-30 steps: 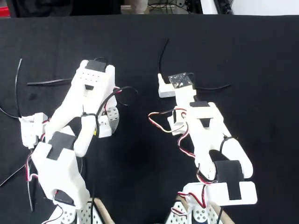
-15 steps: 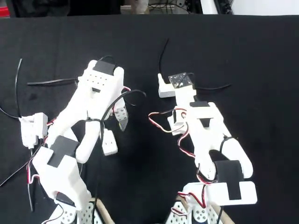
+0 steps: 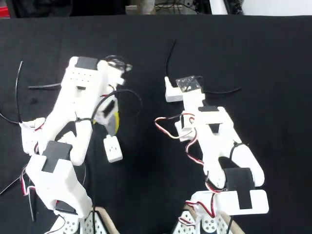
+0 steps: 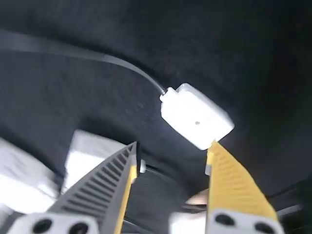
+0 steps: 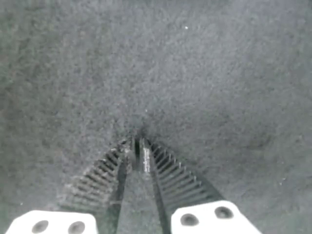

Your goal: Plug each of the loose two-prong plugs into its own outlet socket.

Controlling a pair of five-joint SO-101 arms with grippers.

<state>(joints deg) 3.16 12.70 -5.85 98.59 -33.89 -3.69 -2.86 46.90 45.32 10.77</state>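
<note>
Two hands: left hand (image 4: 173, 145) part open, empty, near white corded block (image 4: 196, 116); right hand (image 5: 138, 144) closed, empty.

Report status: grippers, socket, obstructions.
Left gripper open, white outlet socket loose on cloth ahead. Right gripper shut, down at cloth. Black cable trails off socket.

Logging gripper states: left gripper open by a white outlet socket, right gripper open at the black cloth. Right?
No: the right gripper is shut, as the right wrist view shows, at the black cloth. The left gripper is open by the white outlet socket.
</note>
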